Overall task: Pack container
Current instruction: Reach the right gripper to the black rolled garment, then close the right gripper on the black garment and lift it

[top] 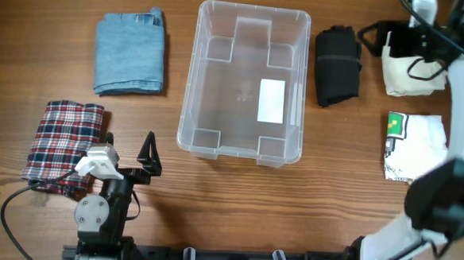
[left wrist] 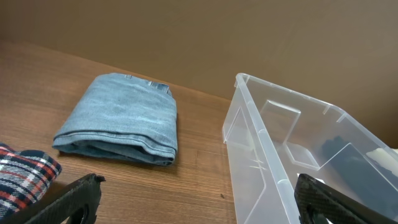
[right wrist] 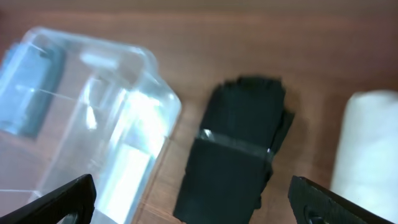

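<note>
The container (top: 233, 106) stands upright at the middle of the table (top: 228, 213), toward the far side, open side up. Its floor is bare apart from the white label (top: 272, 100) on the base, which sits right of centre.

To its left, well apart, lies a folded blue denim cloth (top: 129, 53). On its right, just beside the wall, lies a folded black cloth (top: 335, 66) with a band across its middle. Farther right is a cream cloth (top: 410, 74), and nearer to me a white piece with a green print (top: 414, 143). A red plaid cloth (top: 63, 143) lies at the near left, beside my left arm.

My left gripper (left wrist: 199, 202) sits well above the table near the container's near-left corner. Its jaws are spread wide and hold nothing, and from there I see the denim and the container's side wall. My right gripper (right wrist: 193, 199) hangs over the black cloth, with its jaws also spread wide and nothing between them (that wrist view is blurred, but both fingertips show at its edges).
</note>
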{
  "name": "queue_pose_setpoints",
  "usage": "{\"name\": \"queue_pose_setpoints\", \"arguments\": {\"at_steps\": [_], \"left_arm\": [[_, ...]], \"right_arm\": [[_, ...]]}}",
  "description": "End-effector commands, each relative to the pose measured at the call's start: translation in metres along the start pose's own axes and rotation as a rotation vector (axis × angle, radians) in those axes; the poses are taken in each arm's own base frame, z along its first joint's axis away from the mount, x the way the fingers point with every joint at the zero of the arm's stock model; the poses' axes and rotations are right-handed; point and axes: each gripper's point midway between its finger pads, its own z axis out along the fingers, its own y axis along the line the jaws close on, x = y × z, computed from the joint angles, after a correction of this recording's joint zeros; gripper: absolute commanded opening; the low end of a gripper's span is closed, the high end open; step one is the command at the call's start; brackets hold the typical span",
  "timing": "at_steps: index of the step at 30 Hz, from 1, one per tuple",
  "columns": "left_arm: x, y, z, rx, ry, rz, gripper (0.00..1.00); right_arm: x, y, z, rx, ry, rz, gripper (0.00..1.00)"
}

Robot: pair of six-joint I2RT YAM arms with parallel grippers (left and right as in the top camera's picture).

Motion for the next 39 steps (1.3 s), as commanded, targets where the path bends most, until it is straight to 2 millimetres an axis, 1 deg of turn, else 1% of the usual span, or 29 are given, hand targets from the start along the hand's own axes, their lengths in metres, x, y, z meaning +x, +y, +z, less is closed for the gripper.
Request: {"name": "queue_pose_setpoints", "arguments": {"at_steps": [1, 6, 10, 14, 16, 22, 27, 35, 39], "left_arm": [[0.001, 0.005, 0.0, -0.02, -0.004, 0.02, 1.0], [0.001, 0.005, 0.0, -0.02, -0.004, 0.02, 1.0], [0.001, 0.005, 0.0, -0.02, -0.004, 0.02, 1.0], [0.001, 0.005, 0.0, -0.02, -0.004, 0.02, 1.0], [0.001, 0.005, 0.0, -0.02, -0.004, 0.02, 1.0], [0.001, 0.005, 0.0, -0.02, -0.004, 0.02, 1.0], [0.001, 0.005, 0.0, -0.02, -0.004, 0.02, 1.0], [0.001, 0.005, 0.0, -0.02, -0.004, 0.02, 1.0], [0.001, 0.005, 0.0, -0.02, -0.004, 0.02, 1.0]], "right_arm": [[0.023, -0.019, 0.039, -0.05, 0.08, 0.086, 1.0], [0.059, -0.038, 0.078, -0.074, 0.181, 0.177, 1.0], [0.077, -0.048, 0.1, -0.084, 0.223, 0.214, 1.0], [0.089, -0.057, 0.113, -0.074, 0.247, 0.235, 1.0], [0.093, -0.062, 0.117, -0.06, 0.257, 0.259, 1.0], [0.106, -0.067, 0.132, -0.068, 0.279, 0.274, 1.0], [0.106, -0.06, 0.143, -0.123, 0.265, 0.276, 1.0], [0.118, -0.056, 0.166, -0.154, 0.282, 0.267, 1.0], [0.119, -0.055, 0.17, -0.157, 0.283, 0.262, 1.0]]}}
